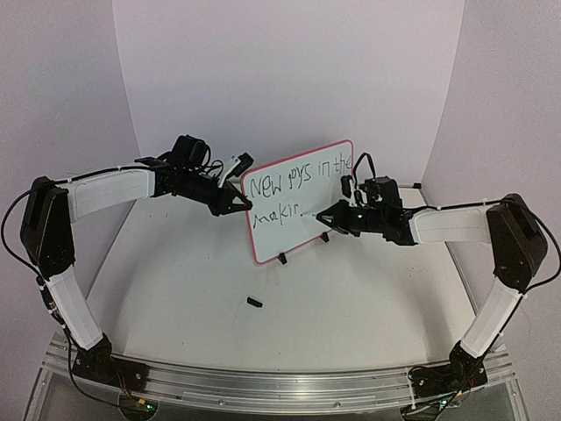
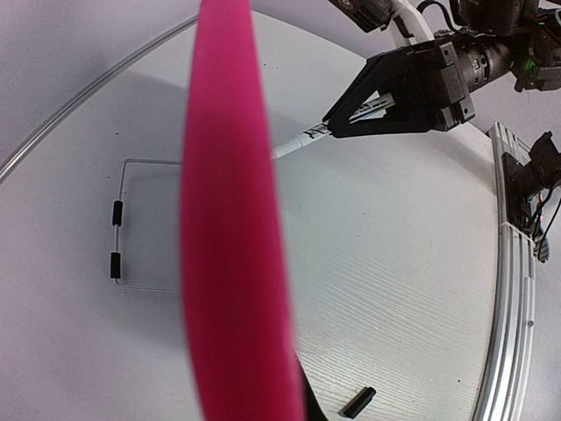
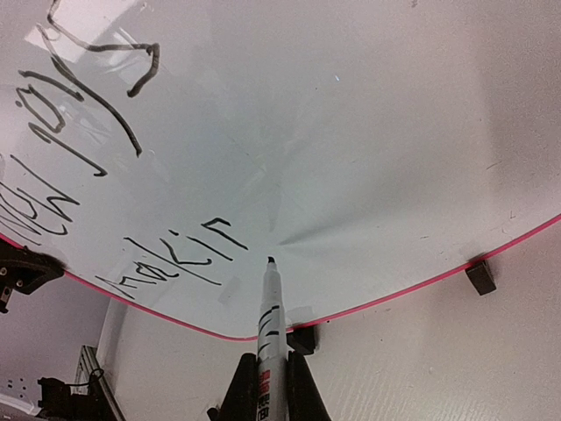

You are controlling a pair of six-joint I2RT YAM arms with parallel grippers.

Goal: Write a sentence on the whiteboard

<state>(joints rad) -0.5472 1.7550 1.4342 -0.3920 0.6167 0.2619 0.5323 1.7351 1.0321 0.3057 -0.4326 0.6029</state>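
Observation:
The whiteboard (image 1: 285,239) stands tilted on black feet at mid-table, its red-pink frame (image 2: 228,219) filling the left wrist view edge-on. My left gripper (image 1: 244,204) is shut on the board's left edge. The sentence (image 1: 294,181) runs in two rows of black handwriting; its lower row (image 3: 189,261) shows close up on the board face (image 3: 368,132). My right gripper (image 1: 326,215) (image 3: 272,386) is shut on a black-and-white marker (image 3: 270,324). The marker's tip is at the board just right of the last letter. The same gripper (image 2: 337,123) and marker (image 2: 302,139) also show in the left wrist view.
A small black marker cap (image 1: 255,303) (image 2: 358,402) lies on the white table in front of the board. Board feet (image 3: 480,276) rest on the table. A thin wire bracket with two black sleeves (image 2: 116,237) shows behind the board. An aluminium rail (image 1: 280,386) runs along the near edge.

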